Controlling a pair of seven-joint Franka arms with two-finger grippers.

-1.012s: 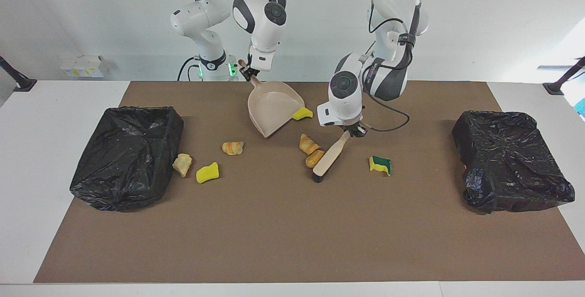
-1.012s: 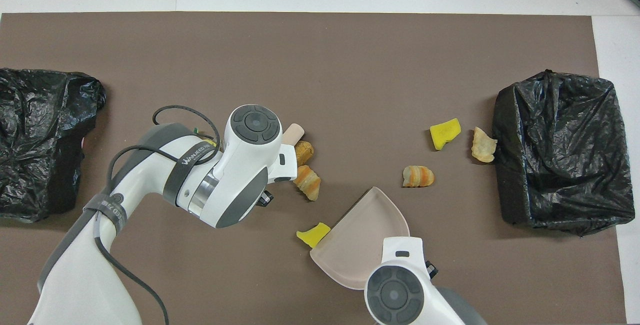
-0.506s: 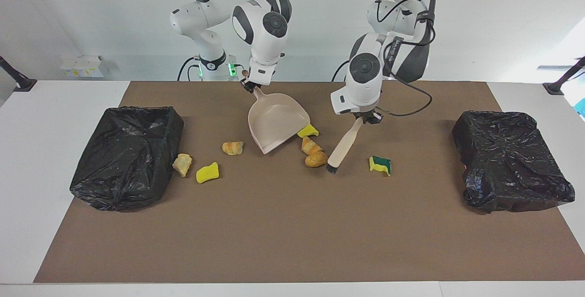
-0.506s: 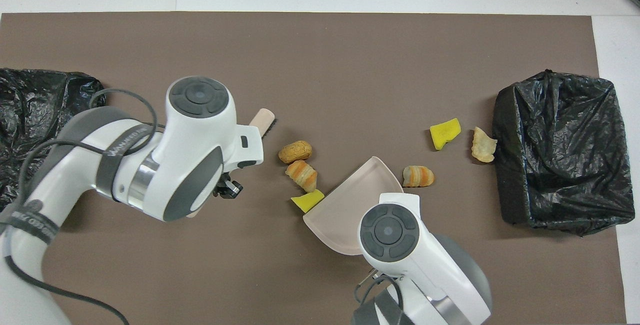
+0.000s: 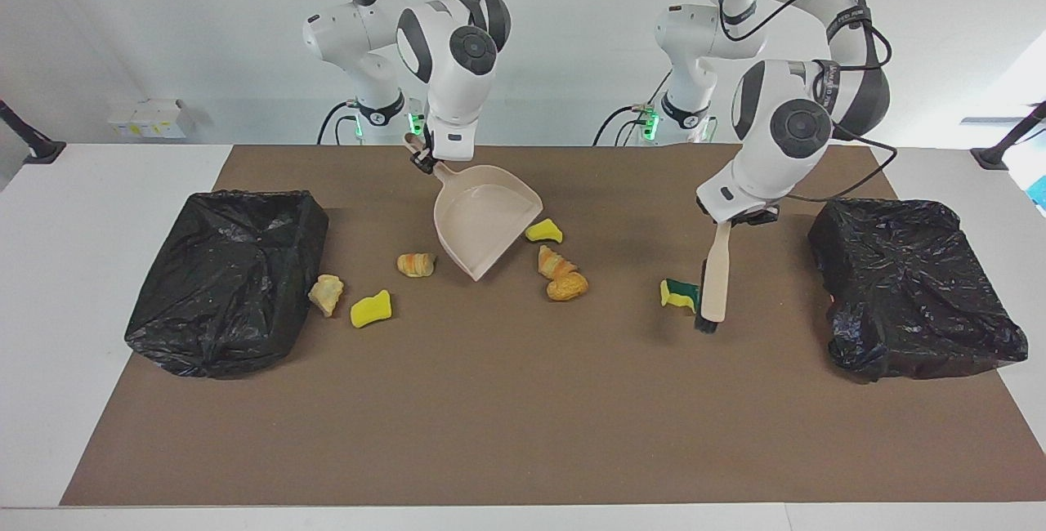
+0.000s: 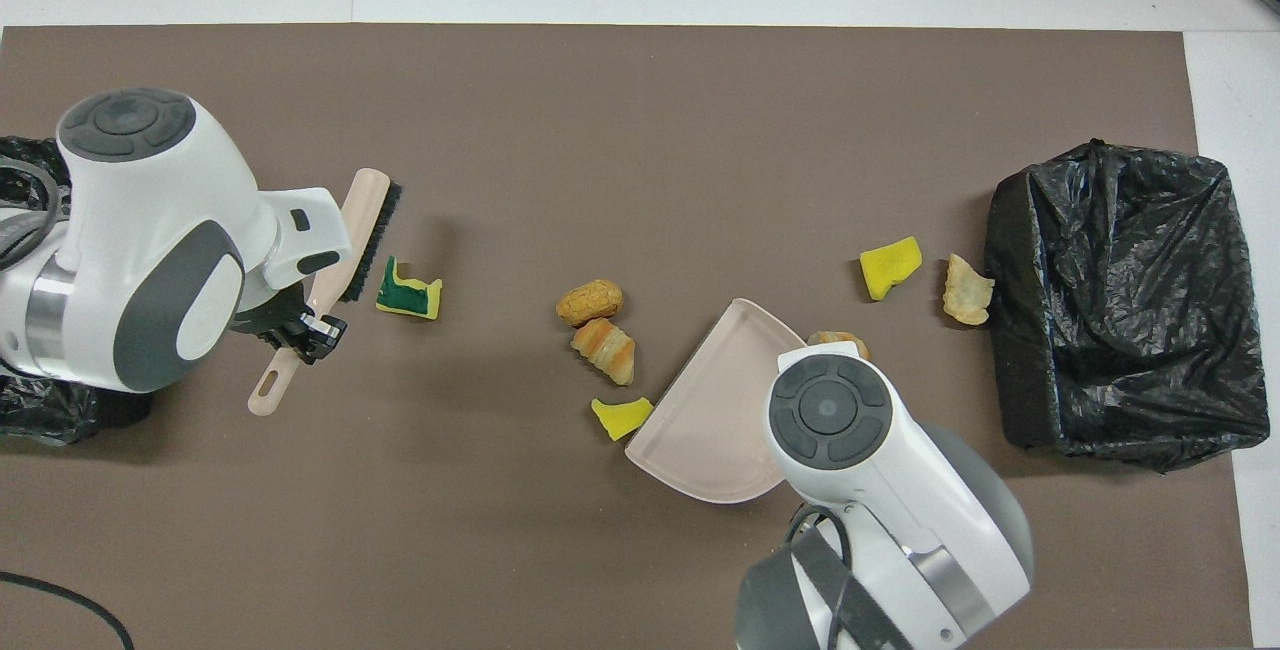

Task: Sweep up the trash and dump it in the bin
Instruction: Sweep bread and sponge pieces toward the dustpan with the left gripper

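**Operator:** My left gripper (image 5: pixel 739 219) is clamped shut on the brush (image 5: pixel 713 282) handle. The brush is held at a strong slant, bristles up off the mat (image 5: pixel 523 400), just beside the green-and-yellow sponge (image 5: pixel 679 293), on the side toward the left arm's bin (image 5: pixel 911 286).

**Observer:** And the other one?

**Operator:** The right gripper (image 5: pixel 422 159) is closed on the dustpan (image 5: pixel 484 216) handle. The pan is tilted, its open lip down at the mat and turned toward the middle of the table.

**Observer:** Which step are we in?

**Operator:** Sweeping, I'd say, and early: nothing is in the pan or visibly in either bin. All seven scraps lie on the mat.

**Observer:** Where are they?

**Operator:** A small yellow wedge (image 5: pixel 543 230) lies just beside the pan's lip, with two bread lumps (image 5: pixel 560 274) touching each other a little farther from the robots. Another bread lump (image 5: pixel 417 264) sits at the pan's edge toward the right arm's end. Near the right arm's bin (image 5: pixel 229 278) are a yellow sponge (image 5: pixel 371 309) and a pale bread scrap (image 5: pixel 326 294), the scrap close against the bag.

**Observer:** Next move?

**Operator:** My guess is to drag the brush toward the pan so the bristles push the green sponge along the mat. It's well apart from the pan, so it needs a long stroke, or the pan brought closer. The bristles must get low, or the sponge may slip past them.
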